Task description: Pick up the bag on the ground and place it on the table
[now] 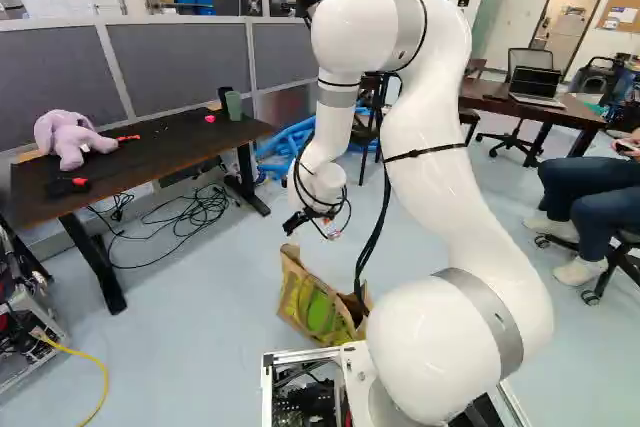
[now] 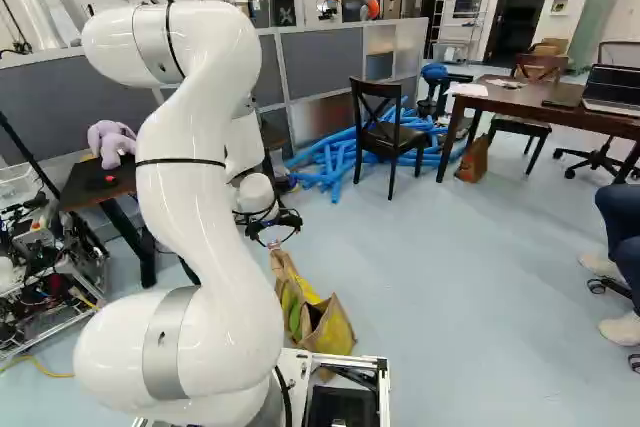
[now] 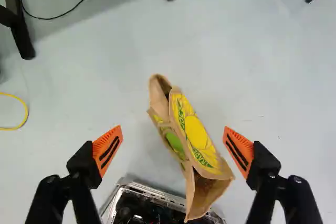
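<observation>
The fingers [image 2: 292, 219] stand wide apart with nothing gripped, above the floor [image 3: 252, 66]. Below them, and between them as the wrist view looks down, the brown paper bag [image 3: 197, 129] sits on the floor, touching neither one. The desk [image 1: 150, 169], carrying a purple stuffed toy [image 1: 70, 139], is well off to their left.

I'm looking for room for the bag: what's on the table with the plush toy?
The purple plush toy, a green cup and small red and black items. Whatever the toy covers cannot be seen.
</observation>
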### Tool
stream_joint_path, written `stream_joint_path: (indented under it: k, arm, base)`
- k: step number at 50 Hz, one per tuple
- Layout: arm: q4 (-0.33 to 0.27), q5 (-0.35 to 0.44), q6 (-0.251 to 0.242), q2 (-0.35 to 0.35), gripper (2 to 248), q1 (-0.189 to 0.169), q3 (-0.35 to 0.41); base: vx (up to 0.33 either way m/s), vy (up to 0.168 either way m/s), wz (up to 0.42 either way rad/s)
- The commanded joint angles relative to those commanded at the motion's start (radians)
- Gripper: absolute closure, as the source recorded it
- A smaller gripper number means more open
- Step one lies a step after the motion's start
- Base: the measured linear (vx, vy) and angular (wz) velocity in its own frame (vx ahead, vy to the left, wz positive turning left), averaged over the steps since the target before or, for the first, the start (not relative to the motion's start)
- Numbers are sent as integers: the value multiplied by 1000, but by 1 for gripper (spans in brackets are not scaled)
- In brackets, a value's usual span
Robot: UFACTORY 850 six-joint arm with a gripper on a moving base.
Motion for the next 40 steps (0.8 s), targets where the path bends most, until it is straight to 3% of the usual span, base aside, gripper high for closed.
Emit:
stream_joint_path:
  k: [13, 29, 40]
  arm:
    - [-5, -41, -6, -53, 3, 0, -31]
    - [-5, -49, -91, -118, 3, 0, -72]
    - [-5, -49, -191, -163, 3, 0, -100]
  base:
    - [0, 0, 0]
    - [0, 0, 0]
    - [0, 0, 0]
